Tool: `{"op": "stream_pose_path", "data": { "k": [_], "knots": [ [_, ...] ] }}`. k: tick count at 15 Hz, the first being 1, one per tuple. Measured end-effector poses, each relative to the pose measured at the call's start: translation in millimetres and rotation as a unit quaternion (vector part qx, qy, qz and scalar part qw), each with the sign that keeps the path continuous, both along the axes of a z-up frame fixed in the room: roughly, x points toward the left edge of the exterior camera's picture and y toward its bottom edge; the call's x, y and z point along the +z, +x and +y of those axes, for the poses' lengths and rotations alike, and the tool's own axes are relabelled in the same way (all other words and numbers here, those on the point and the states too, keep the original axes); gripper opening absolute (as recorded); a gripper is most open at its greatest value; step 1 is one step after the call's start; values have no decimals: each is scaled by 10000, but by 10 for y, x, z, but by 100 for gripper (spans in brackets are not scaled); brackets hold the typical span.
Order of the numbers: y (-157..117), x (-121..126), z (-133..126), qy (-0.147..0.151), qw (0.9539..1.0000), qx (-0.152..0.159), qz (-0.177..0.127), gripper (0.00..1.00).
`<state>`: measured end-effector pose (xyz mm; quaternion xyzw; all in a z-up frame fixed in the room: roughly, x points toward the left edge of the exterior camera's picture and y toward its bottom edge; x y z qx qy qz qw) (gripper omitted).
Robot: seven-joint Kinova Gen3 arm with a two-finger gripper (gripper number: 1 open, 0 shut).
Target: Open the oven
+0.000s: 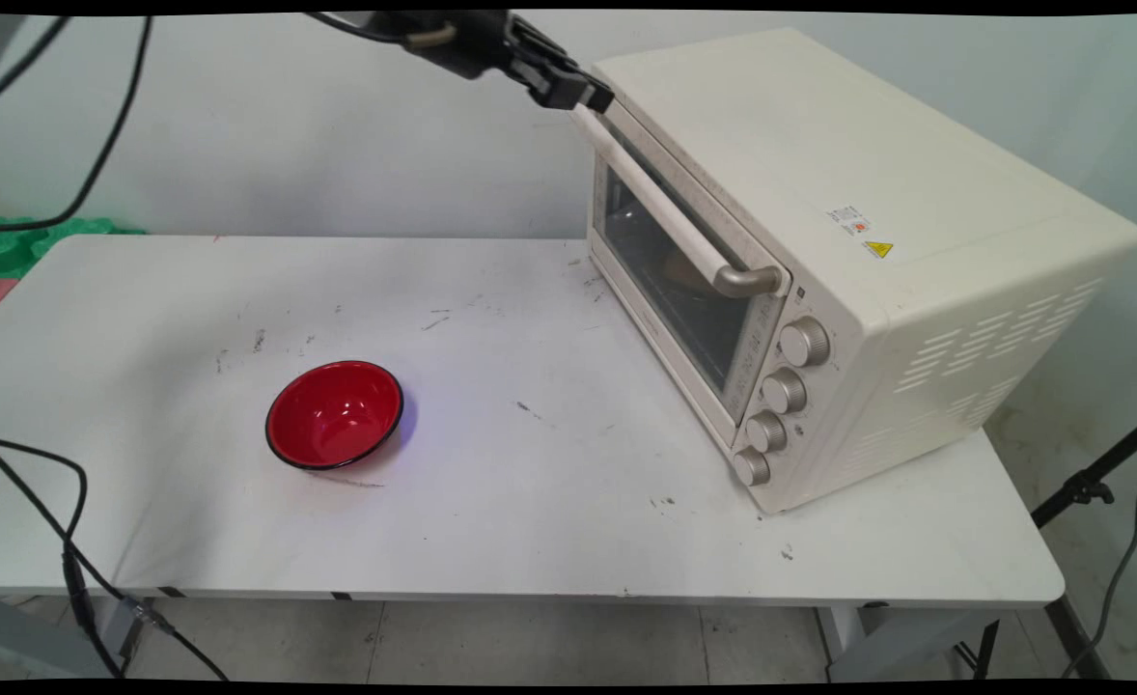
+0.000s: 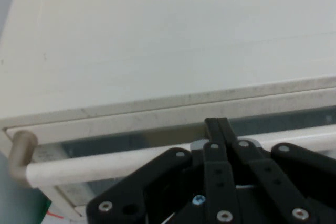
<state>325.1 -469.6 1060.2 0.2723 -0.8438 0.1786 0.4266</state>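
Your hand (image 1: pixel 596 97) sits high at the far upper corner of the toaster oven (image 1: pixel 848 261), its fingers pressed together with nothing between them, tips resting against the door's top edge just above the handle bar (image 1: pixel 665 208). The oven stands on the right part of the worktop (image 1: pixel 549 502), door facing left. Judge it heavy and rigid: a cream metal box with a glass door (image 1: pixel 670 290), hinged low. The bar is a smooth, slim rod on metal end posts, stiff and likely a bit slippery; that is the place to take hold. Four round ridged knobs (image 1: pixel 783 391) run down the front. Well apart, mid-left, lies a glossy red bowl (image 1: pixel 335 414) with a black rim, shallow, hard and light.
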Motion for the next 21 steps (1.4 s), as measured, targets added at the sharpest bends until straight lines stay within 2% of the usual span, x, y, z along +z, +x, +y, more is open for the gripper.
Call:
{"op": "stream_pose_path", "data": {
  "k": [10,15,21],
  "knots": [
    [-522,-367,-416,135,9987,-14,-495,0],
    [-636,-494,-481,214,9976,-20,-660,0],
    [-662,-577,-442,284,9965,-11,-781,0]
  ]
}}
